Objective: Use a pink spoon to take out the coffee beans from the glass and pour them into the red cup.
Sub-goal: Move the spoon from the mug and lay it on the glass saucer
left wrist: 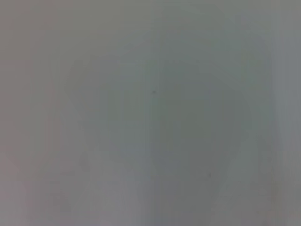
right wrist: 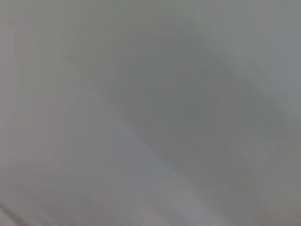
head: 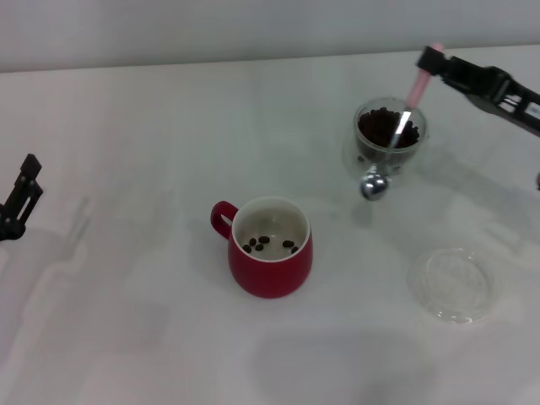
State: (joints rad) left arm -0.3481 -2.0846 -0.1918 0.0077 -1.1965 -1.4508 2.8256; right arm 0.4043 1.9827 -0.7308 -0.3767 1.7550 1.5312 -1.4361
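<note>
The red cup [head: 270, 247] stands mid-table with its handle toward the left and a few coffee beans [head: 268, 243] on its white bottom. The glass [head: 390, 135] stands at the back right, holding a heap of dark beans [head: 380, 126]. My right gripper [head: 430, 61] reaches in from the right and is shut on the pink handle of the pink spoon [head: 396, 126]. The spoon slants down across the glass, and its silver bowl [head: 374, 186] shows at the glass's near side. My left gripper [head: 24, 192] is parked at the far left. Both wrist views show only grey blur.
A flat clear round dish [head: 451, 283] lies on the white table [head: 126, 126] at the front right, near the right edge.
</note>
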